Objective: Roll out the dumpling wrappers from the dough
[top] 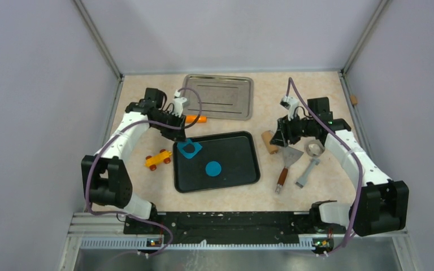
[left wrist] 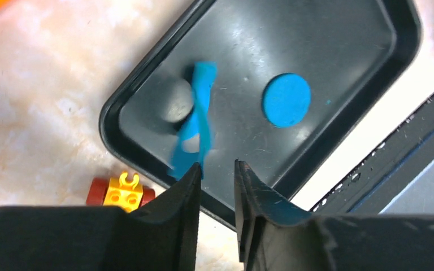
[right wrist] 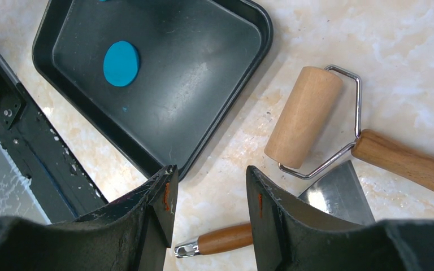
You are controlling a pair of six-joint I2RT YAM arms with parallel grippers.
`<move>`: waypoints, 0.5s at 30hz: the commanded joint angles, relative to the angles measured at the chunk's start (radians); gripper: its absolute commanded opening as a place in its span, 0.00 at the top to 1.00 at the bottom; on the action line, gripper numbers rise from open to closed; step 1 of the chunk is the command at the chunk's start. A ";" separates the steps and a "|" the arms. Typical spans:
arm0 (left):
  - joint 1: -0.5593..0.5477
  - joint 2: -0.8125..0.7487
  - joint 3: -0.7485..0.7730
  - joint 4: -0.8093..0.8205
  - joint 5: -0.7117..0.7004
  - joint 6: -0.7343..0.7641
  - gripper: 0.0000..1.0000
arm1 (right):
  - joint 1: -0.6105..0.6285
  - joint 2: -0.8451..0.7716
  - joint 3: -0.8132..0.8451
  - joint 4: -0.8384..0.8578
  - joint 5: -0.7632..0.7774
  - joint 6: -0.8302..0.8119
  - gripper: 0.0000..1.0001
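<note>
The black tray holds one round blue dumpling wrapper, lying flat near its middle; it also shows in the left wrist view and the right wrist view. The blue dough, an irregular sheet with a cut-out hole, is at the tray's far left corner. In the left wrist view the dough is blurred and hangs edge-on, touching the tip of one finger. My left gripper is above it with its jaws apart. My right gripper is open and empty, right of the tray.
A wooden rolling pin, a metal scraper with a wooden handle and a ring cutter lie right of the tray. An orange cylinder and a silver tray are behind it. A toy car sits to its left.
</note>
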 commanded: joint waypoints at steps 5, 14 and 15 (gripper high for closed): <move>-0.002 0.084 -0.018 0.027 -0.129 -0.077 0.48 | 0.004 -0.037 -0.008 0.023 0.000 -0.012 0.51; -0.020 0.016 -0.020 -0.008 0.052 -0.075 0.39 | 0.003 -0.021 -0.002 0.043 -0.014 0.005 0.51; -0.024 0.010 -0.035 -0.001 0.002 -0.068 0.39 | 0.002 -0.018 -0.003 0.046 -0.016 0.008 0.51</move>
